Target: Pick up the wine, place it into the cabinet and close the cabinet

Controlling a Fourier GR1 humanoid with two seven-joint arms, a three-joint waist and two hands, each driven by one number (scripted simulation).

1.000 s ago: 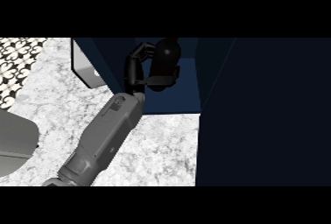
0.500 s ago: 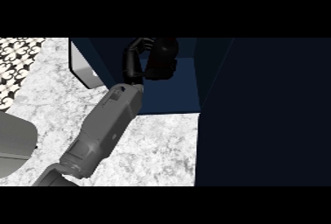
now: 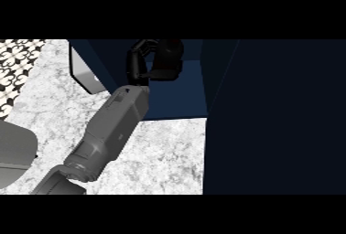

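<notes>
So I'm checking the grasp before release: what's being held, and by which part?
The left hand has its fingers curled round the dark wine bottle, gripping its side inside the cabinet.

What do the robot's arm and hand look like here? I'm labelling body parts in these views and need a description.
One arm shows: a grey, boxy forearm with rounded edges and small recessed marks along its casing, widening into a darker grey joint at the lower end. At the wrist it narrows into a glossy black hand with slim fingers. No cables or sleeves show.

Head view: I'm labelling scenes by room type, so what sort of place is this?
Probably a kitchen: a marble-look counter, an open dark blue cabinet, and patterned tiling at the upper left.
</notes>
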